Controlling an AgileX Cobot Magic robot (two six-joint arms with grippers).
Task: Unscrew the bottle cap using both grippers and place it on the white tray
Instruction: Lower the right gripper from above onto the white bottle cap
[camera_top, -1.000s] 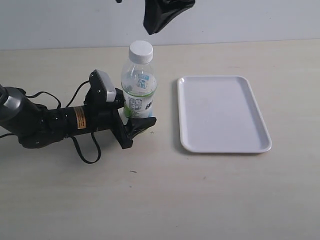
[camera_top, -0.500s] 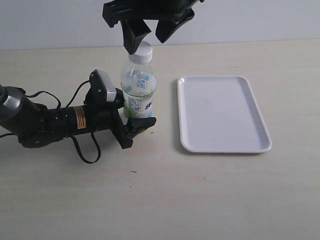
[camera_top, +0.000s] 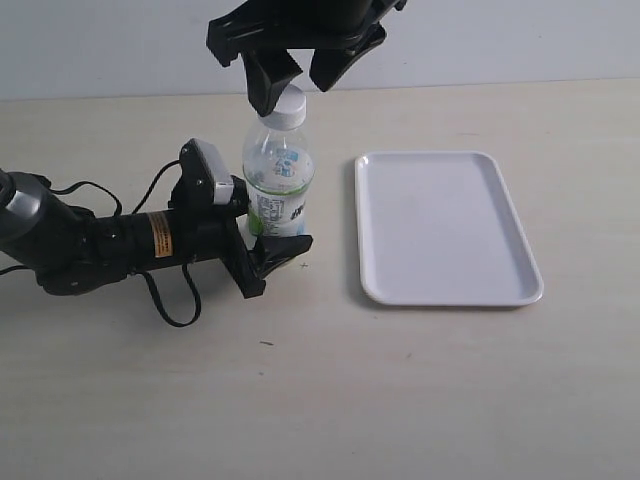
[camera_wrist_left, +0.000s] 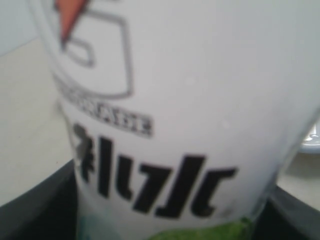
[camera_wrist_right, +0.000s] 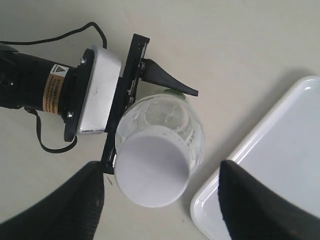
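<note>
While the black left gripper (camera_top: 279, 241) is clamped sideways around the lower, labelled part of the small clear plastic bottle (camera_top: 277, 170), which stands upright on the pale beige table (camera_top: 400, 385) near the flat glossy white rectangular tray (camera_top: 450, 295) but not touching it, my black right gripper (camera_top: 294, 92) hangs over the top with its jaws spread wide. On the right wrist cam I've got the round white plastic screw cap (camera_wrist_right: 151, 172) sitting on the bottle's neck between the two dark fingers (camera_wrist_right: 67, 205), with a clear gap either side, so it's gripping nothing. The left wrist cam is basically blurry label filling the frame.
</note>
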